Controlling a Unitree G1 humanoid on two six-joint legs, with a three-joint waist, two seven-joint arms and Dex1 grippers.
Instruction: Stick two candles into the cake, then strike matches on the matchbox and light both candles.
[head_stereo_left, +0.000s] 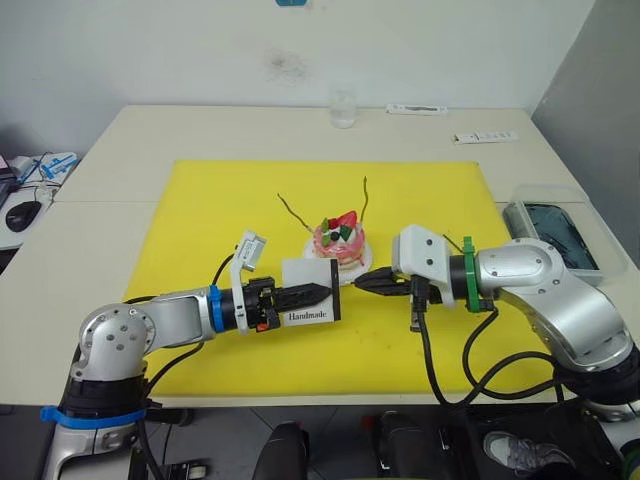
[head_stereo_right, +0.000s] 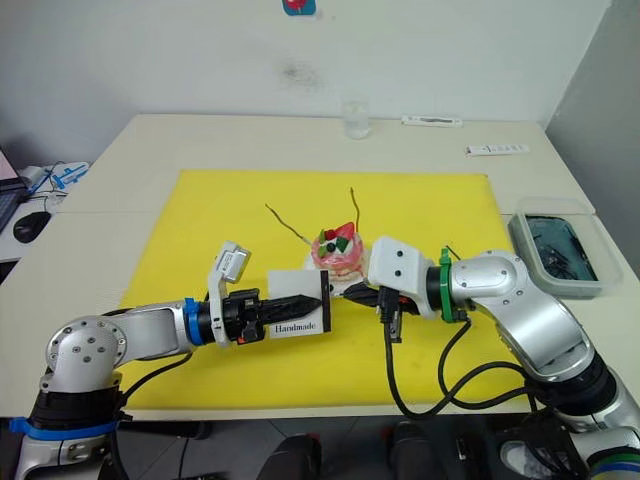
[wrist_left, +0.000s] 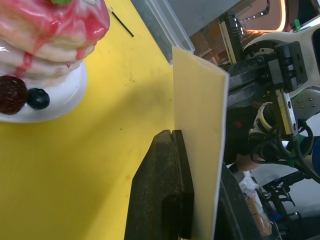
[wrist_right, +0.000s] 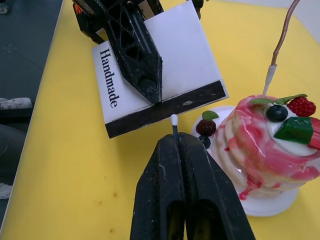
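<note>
On yellow mat, front of cake (head_stereo_left: 339, 243), left tool (head_stereo_left: 312, 294) grips matchbox (head_stereo_left: 309, 291) upright, "Handmade" printed, dark strip toward right tool (wrist_right: 174, 137), which pinches match (wrist_right: 174, 123), white tip pointing at strip. Two candles (head_stereo_left: 365, 200) stand in cake.

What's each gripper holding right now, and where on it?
Left gripper clamps the matchbox across its flat faces, striking strip outward. Right gripper pinches a match by its shaft, white head protruding.
</note>
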